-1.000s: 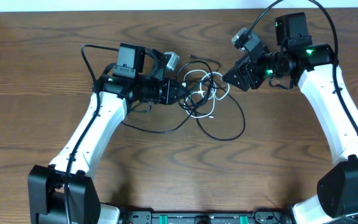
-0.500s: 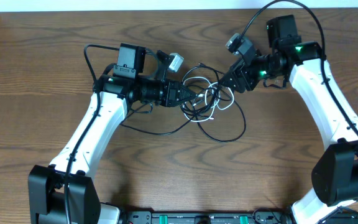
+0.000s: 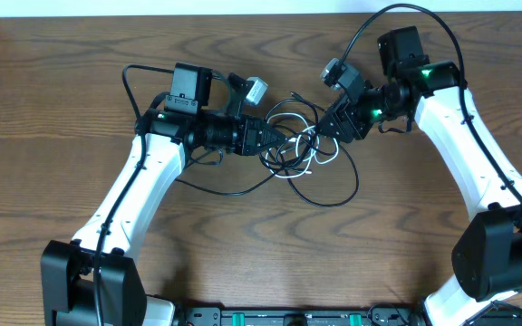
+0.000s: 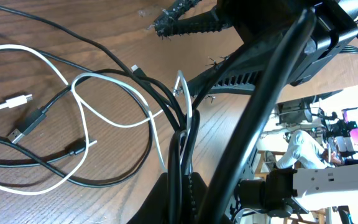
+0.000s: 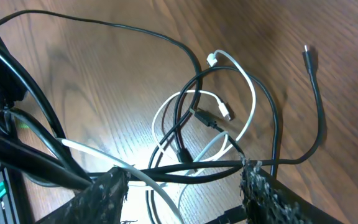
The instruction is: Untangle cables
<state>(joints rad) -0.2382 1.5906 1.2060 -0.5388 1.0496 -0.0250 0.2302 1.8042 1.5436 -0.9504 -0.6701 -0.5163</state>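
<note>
Overhead first: the right gripper (image 3: 330, 125) has swung in from the upper right over the last second and now sits right at the edge of the thin black and white cables (image 3: 304, 149), which lie knotted in the centre of the brown wooden table (image 3: 62, 91). Its jaws have eased in a touch on the way. The left gripper (image 3: 272, 138) hasn't budged and stays clamped on the left side of the knot. That looks like a two-handed pull being set up: one side anchored, the other arriving.

Left wrist view: here's the anchor up close. The left gripper (image 4: 182, 183), at bottom centre, is closed tight on several black strands and the white cord (image 4: 104, 81), all rising out of it as one bunch. To the left, loose loops and a white plug (image 4: 17, 99) rest flat on the wood, detail the overhead can't resolve.

Right wrist view: the right gripper (image 5: 182, 186) stands moderately wide, its textured pads (image 5: 104, 193) apart at the bottom. Black strands and a white one cross the gap between them, not yet pinched. Only this view shows that. Upper right, a free black plug end (image 5: 307, 53) lies clear of the knot.
</note>
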